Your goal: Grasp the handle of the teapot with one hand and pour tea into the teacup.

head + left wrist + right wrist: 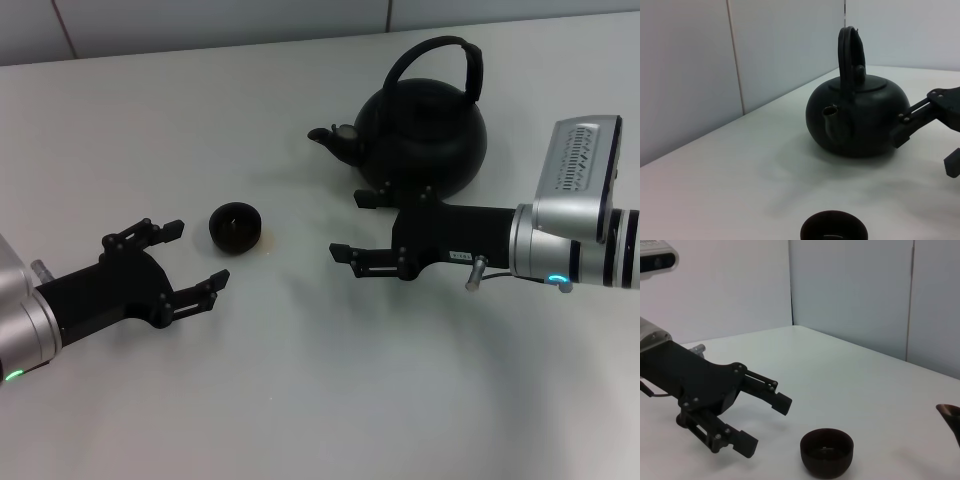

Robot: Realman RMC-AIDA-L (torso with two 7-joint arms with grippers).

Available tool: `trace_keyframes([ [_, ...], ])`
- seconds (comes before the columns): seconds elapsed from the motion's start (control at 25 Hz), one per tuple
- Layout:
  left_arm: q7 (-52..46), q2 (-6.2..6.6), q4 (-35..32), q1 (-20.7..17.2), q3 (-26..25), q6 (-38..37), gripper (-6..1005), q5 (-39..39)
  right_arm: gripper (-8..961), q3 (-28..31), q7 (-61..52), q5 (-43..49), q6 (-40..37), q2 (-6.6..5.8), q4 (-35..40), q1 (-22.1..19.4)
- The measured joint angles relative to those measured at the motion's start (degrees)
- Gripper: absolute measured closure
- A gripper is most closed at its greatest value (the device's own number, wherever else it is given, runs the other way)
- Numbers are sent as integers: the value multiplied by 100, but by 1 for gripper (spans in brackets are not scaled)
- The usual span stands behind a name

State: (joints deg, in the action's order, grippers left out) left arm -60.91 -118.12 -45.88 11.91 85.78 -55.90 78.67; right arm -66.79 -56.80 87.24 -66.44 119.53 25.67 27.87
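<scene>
We see the teapot (425,135) standing upright just right of centre on the table (300,400), spout toward the teacup (236,227) at centre-left. Our right gripper (352,226) hovers spread just near of the pot, holding nothing; our left gripper (190,260), fingers apart, waits near the cup. Whether tea lies inside, we cannot tell.

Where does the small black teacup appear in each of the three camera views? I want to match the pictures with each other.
Head view: the teacup stands on the white table, between the open left gripper and the teapot.
Left wrist view: only its rim shows at the bottom edge, in front of the teapot.
Right wrist view: it stands low in the middle, beside the left gripper.
Shared landmark: the teapot spout.
</scene>
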Motion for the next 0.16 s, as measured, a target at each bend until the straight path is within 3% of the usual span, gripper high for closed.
trace_keyframes([
  [0.16, 0, 0, 2, 3, 0, 0, 152, 0, 149, -5, -2, 0, 1, 0, 0, -1],
])
